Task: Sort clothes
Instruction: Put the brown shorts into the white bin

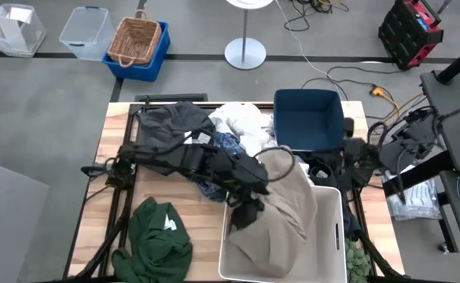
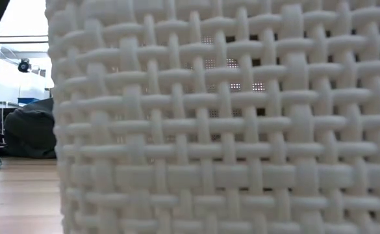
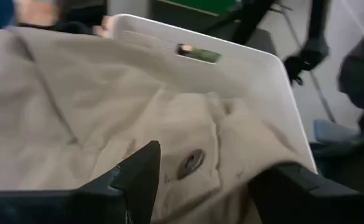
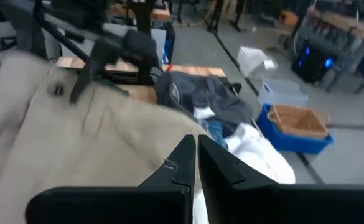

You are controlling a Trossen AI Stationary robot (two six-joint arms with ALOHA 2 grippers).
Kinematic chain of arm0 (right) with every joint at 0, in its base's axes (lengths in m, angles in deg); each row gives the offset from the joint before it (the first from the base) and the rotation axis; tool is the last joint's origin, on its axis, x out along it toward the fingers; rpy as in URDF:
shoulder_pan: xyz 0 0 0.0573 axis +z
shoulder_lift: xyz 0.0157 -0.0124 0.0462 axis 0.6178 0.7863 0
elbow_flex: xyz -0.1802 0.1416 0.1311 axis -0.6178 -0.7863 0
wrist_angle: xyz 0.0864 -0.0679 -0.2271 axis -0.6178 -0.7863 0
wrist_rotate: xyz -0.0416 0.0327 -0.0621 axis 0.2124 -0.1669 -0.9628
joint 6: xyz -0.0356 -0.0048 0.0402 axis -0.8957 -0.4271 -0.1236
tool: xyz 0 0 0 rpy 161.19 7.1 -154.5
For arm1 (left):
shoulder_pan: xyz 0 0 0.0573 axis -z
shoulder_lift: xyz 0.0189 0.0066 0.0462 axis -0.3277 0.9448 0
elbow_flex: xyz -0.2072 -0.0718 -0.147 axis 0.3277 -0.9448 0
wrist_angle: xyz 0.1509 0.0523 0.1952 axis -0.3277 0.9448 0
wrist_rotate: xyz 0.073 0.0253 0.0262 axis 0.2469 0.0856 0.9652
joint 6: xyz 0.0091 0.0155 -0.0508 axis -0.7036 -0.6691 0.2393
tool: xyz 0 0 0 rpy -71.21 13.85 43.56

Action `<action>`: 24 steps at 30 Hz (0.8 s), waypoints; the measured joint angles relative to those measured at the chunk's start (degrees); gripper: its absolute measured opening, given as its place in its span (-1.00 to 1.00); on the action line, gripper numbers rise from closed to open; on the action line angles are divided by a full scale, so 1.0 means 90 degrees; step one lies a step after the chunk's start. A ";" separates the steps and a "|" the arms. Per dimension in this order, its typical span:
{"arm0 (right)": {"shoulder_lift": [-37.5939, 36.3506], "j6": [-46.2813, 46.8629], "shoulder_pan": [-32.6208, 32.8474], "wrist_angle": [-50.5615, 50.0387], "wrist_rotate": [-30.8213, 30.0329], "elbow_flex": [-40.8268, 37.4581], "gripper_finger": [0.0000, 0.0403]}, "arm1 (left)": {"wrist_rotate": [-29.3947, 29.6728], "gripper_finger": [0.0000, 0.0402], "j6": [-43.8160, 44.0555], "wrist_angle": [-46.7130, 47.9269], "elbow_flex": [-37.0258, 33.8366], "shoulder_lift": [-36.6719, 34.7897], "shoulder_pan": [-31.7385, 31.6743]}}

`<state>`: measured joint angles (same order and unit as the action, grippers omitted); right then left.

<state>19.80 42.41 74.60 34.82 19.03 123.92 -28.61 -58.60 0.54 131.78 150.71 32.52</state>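
A khaki-beige garment (image 1: 285, 200) lies draped over the white bin (image 1: 328, 251) at the table's near right, partly inside it. My left gripper (image 1: 244, 211) is open just above this garment at the bin's left rim; the left wrist view shows a button (image 3: 191, 163) between its fingers (image 3: 145, 168). My right gripper (image 1: 312, 169) is shut and empty beside the garment's far end (image 4: 76, 143). A dark grey garment (image 1: 171, 126), a white one (image 1: 241, 119) and a plaid one (image 1: 223, 145) are piled at the far middle. A dark green garment (image 1: 160, 240) lies at the near left. My left gripper stands open over the khaki-beige garment near its button, fingers on either side of the cloth (image 3: 188, 124); I cannot tell whether they touch it.
A navy blue bin (image 1: 308, 118) stands at the far right of the table. The white bin's woven wall (image 2: 228, 117) fills the low view. On the floor beyond the table are a blue crate with a wicker basket (image 1: 139, 43), clear boxes and a lamp base.
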 joint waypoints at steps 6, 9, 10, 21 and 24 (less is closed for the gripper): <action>0.0644 0.0006 -0.0065 0.0432 -0.1018 -0.0370 -0.94 | 0.0042 0.03 -0.0334 0.0305 0.0024 -0.0102 0.0056; 0.0955 0.0148 -0.0232 0.0430 -0.1532 -0.0512 -0.94 | 0.0054 0.03 -0.0385 0.0592 0.0015 -0.0071 0.0132; 0.1047 0.0213 -0.0341 0.0441 -0.1575 -0.0521 -0.94 | 0.0069 0.03 -0.0389 0.0749 0.0012 -0.0073 0.0137; 0.1835 0.0235 -0.1272 0.0775 0.0795 -0.0547 -0.94 | 0.2627 0.03 -0.0169 0.3193 0.0005 -0.0328 0.0208; 0.2005 -0.0055 -0.1116 0.1229 0.2237 -0.0551 -0.94 | 0.2776 0.03 -0.0123 0.3289 0.0005 -0.0426 0.0223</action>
<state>37.85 41.92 64.56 45.88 39.16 118.96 -3.63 -59.71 30.15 131.82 146.87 34.52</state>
